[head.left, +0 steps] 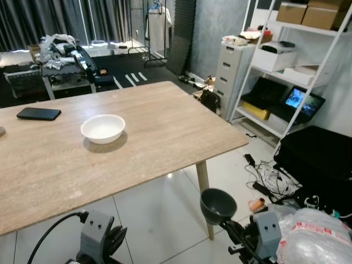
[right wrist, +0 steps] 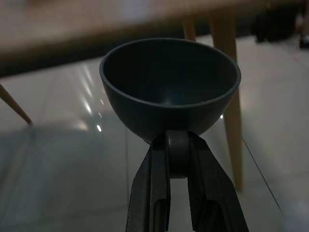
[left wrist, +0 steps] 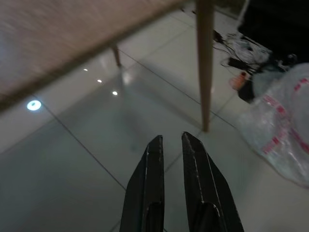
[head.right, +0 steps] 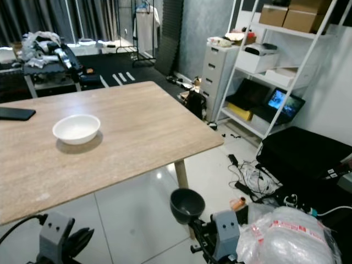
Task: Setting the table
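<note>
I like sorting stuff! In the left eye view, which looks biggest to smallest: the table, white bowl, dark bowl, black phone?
1. Table
2-4. White bowl, black phone, dark bowl: too alike to rank; dark bowl sits nearer the camera.

Two grey box-shaped wrist housings sit low in the head views, each with rounded corners and a pair of small dark round holes on the face turned upward. The left gripper (left wrist: 170, 140) ends in two long black fingers that taper to narrow rounded tips, smooth on their outer faces, with a recessed slot near each base. A thick black cable (head.left: 52, 231) loops out from beside the left housing. The right gripper (right wrist: 177, 145) has the same long black fingers, one showing a ribbed pad on its inner face, with dark brackets behind them below its grey housing.
</note>
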